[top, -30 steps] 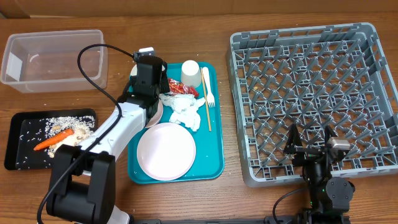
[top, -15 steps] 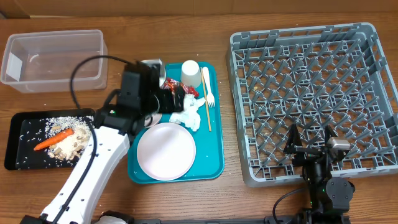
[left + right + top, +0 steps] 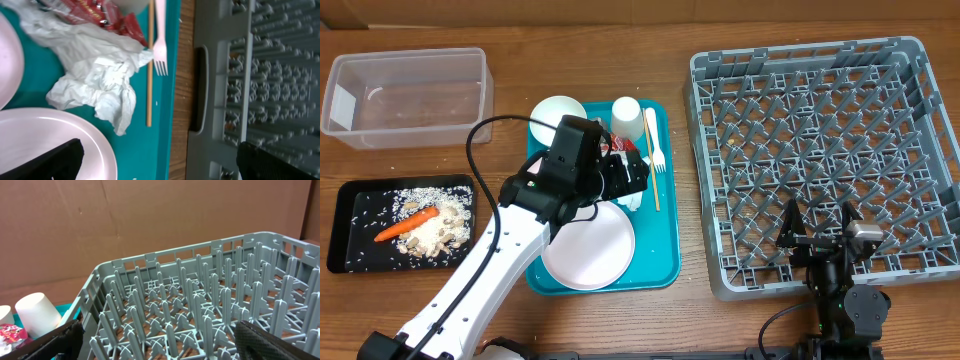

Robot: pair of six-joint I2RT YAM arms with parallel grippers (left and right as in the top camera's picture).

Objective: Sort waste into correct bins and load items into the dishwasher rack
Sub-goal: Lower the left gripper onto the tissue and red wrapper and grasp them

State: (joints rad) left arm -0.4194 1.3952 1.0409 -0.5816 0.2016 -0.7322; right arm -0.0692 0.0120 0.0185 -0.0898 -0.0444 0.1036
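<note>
Teal plastic serving tray lies under the left claw, whose two fingers stand wide apart and hold nothing; just ahead of them sits the crumpled white tissue, with the red crinkled wrapper beyond it and touching it; off to one side of the tissue run the thin wooden stick and the white plastic fork, close together; the round white plate is right beneath one finger; past the wrapper stand the white cup and one small white bowl, and a second bowl cannot be made out for sure. Well away from this claw, the shallow black tray already has the orange carrot and the pale nuts and grains; the clear rectangular plastic tub looks bare. The right claw, also spread and empty, hangs at the near edge of the large grey pegged dishwasher rack, which holds no dish. By this reading the food waste is sorted; tissue and wrapper are left to bin, and every dish, fork and stick is yet to be racked.
</note>
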